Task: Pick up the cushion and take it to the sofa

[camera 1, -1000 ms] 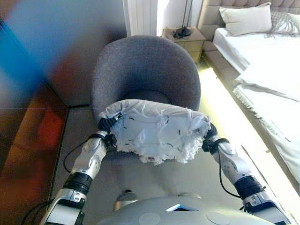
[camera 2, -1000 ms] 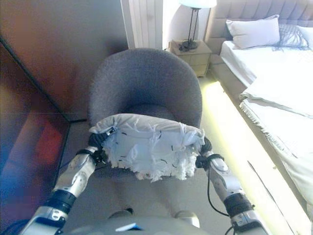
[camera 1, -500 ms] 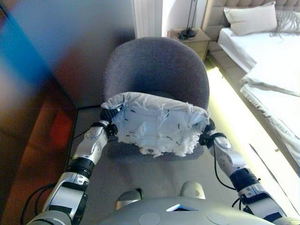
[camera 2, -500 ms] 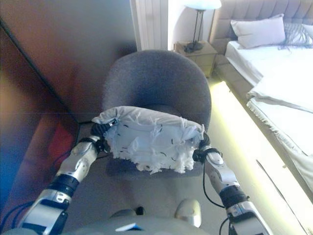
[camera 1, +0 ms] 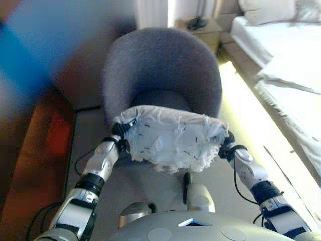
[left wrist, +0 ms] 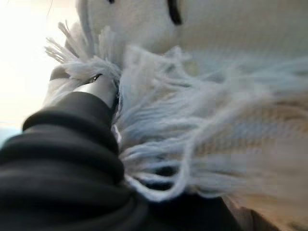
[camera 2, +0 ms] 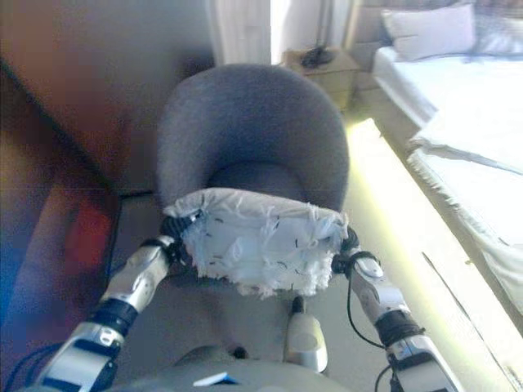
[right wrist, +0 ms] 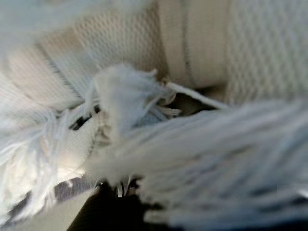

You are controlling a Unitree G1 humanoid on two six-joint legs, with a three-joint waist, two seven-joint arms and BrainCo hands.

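In front of the robot, the left eye view shows one white fringed cushion (camera 1: 171, 139) carried off the floor between the left hand (camera 1: 119, 136) and the right hand (camera 1: 225, 145), one at each short end, probably because it is too wide and soft for a single hand. It hangs just before one grey tub chair (camera 1: 161, 75), over the front of its seat. A dark, silver-tipped finger of the left hand shows on the cushion's face; the right hand's fingers are hidden.

The right eye view repeats this and adds one bed (camera 2: 466, 106) to the right with two pillows (camera 2: 425, 33), and one nightstand (camera 2: 319, 69) behind the chair. The chair looks like the seat the task means, so the carry appears nearly finished.

The left wrist view is filled with fringe and knitted cover; a bit of silver finger (left wrist: 96, 86) presses into the tassels, but whether the hand curls round them I cannot tell.

The right wrist view shows only fringe and cover, so that hand's grip cannot be judged either.
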